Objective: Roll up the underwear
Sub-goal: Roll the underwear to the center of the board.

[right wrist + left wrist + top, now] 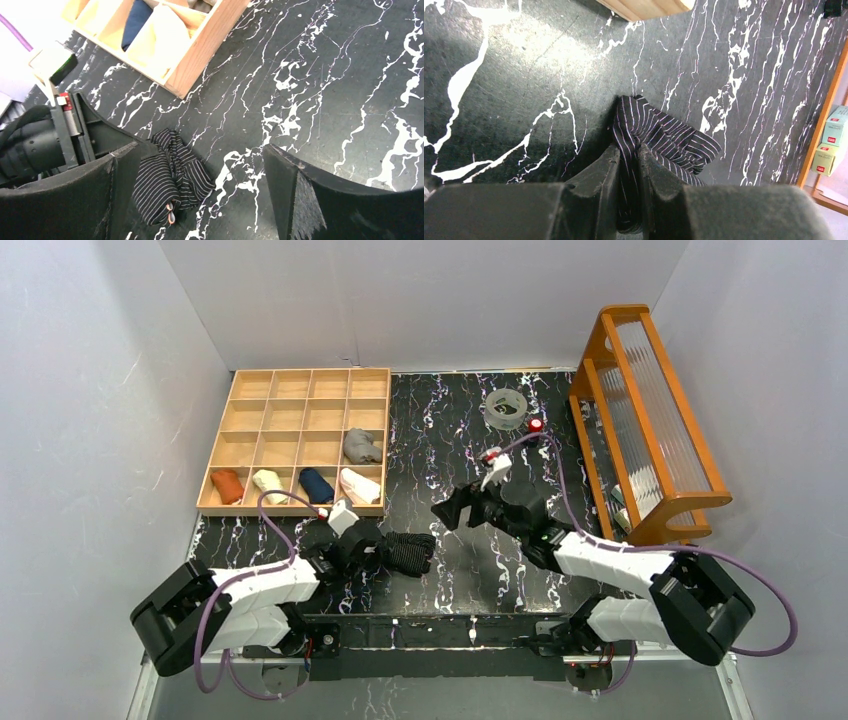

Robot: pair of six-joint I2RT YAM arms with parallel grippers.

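The black striped underwear [412, 552] is lying bunched on the marble table [450, 440], at lower centre of the top view, just below the wooden tray [386, 455]. The left gripper [628, 152] is clamping one end of it between nearly closed fingers. The right gripper [200, 150] is hovering to its right, jaws spread wide and holding nothing.

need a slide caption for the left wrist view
Left gripper shut on the bunched black striped underwear on the black marbled table, wooden tray corner above.

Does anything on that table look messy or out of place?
Only the striped underwear: it lies crumpled on the table, pinched in the left gripper, while other cloths sit rolled in the compartments of the wooden tray.
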